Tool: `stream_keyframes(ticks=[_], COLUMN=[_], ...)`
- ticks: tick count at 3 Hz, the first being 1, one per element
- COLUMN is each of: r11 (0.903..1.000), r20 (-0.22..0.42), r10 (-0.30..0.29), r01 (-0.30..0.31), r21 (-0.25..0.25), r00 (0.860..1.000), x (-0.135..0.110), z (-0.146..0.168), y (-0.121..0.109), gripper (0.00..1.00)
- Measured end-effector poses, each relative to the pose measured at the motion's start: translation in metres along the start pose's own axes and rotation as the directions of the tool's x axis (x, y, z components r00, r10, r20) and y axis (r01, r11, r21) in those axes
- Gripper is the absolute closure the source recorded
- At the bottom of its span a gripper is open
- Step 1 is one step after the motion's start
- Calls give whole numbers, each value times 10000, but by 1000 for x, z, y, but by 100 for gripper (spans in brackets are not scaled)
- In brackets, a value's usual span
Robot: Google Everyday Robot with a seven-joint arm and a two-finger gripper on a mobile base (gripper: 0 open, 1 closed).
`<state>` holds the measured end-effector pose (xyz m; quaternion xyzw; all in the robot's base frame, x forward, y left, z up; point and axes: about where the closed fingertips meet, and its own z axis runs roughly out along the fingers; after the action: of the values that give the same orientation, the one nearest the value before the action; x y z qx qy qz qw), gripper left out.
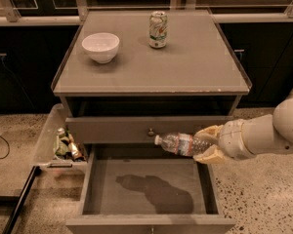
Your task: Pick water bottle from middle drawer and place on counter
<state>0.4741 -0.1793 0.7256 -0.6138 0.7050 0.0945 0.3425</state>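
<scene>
Gripper [205, 144]: clamped around the bottle [179, 143] at its base end
Done: bottle out of the open drawer [112, 199], held sideways above it
Left: set it on the counter [185, 67]

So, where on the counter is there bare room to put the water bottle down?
The counter is bare along its whole front half and right side, right of the soda can. The back left is crowded by the white bowl. The gripper, jaws shut on the water bottle, hangs above the open drawer.
</scene>
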Motion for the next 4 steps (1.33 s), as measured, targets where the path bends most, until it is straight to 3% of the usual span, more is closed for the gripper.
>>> stream_keyframes(ticks=[1,2,3,4], r11=[10000,9946,9778,9533], r20=[0,84,145,-175], r10=[0,-937,-1953,-2723], r01=[0,932,1936,2722], r21=[0,463,800,1306], r00=[10000,9956,9806,9621], x=[0,-34,-77,-120], z=[0,-26,-57,-89], y=[0,-17,-46,-90], gripper=[100,100,100,100])
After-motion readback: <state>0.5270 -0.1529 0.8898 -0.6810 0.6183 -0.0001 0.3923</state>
